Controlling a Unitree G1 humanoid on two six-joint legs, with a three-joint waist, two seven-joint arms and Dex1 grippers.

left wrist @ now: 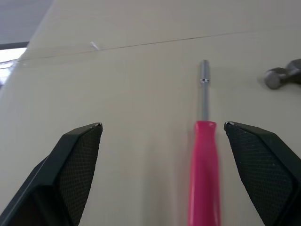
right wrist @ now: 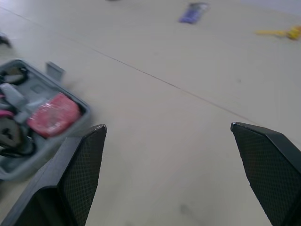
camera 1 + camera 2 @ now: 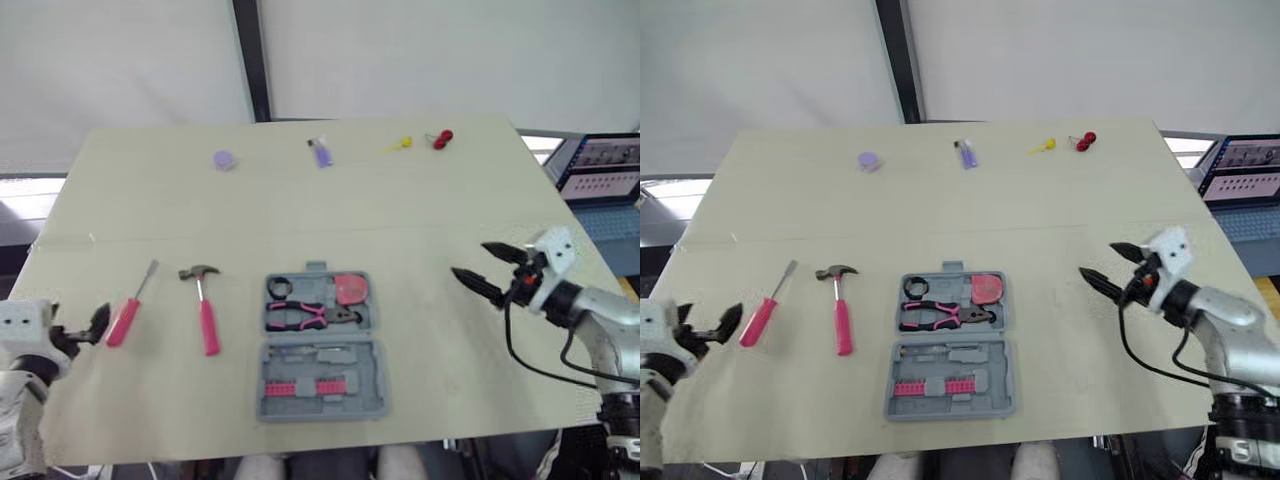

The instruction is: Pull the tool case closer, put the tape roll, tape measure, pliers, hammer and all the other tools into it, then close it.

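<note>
I'm hovering the left gripper (image 1: 162, 125), fingers apart, just left of the screwdriver (image 3: 124, 320) handle at near left. The hammer (image 3: 207, 318) is lying between it and the open case (image 3: 340, 372), near centre, pliers (image 3: 310, 317) inside. The right gripper (image 3: 470, 260), also spread, is hanging right of the case.

The grey tool case (image 3: 330, 405) lay open and flat on the near middle of the counter, its two halves side by side, one farther and one nearer. In the farther half sat a black tape roll (image 3: 279, 287) at the left, a pink tape measure (image 3: 350, 289) at the right, and pink-handled pliers (image 3: 305, 316) lying across below them. The nearer half held a pink bit strip (image 3: 300, 388). Just left of the case lay the hammer (image 3: 205, 310), pink handle toward the near edge, grey head away. Farther left lay a pink-handled screwdriver (image 3: 128, 312), tilted, its metal shaft pointing away.
</note>
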